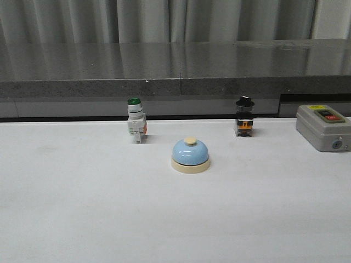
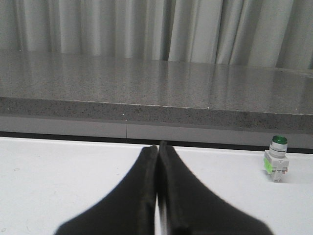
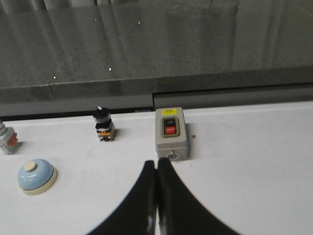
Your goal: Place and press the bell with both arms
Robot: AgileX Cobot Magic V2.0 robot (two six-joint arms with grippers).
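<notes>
The light-blue bell (image 1: 190,155) with cream base and cream button stands upright on the white table (image 1: 82,208), near the middle. It also shows in the right wrist view (image 3: 36,176). Neither arm shows in the front view. My left gripper (image 2: 158,146) is shut and empty, over bare table, and the bell is out of its view. My right gripper (image 3: 156,162) is shut and empty, high over the table and well back from the grey box, well apart from the bell.
A green-capped white pushbutton switch (image 1: 135,120) stands behind the bell to the left, seen too in the left wrist view (image 2: 277,158). A black-knobbed switch (image 1: 244,116) stands behind to the right. A grey box with red button (image 1: 324,127) sits far right. A dark stone ledge (image 1: 175,68) runs along the back.
</notes>
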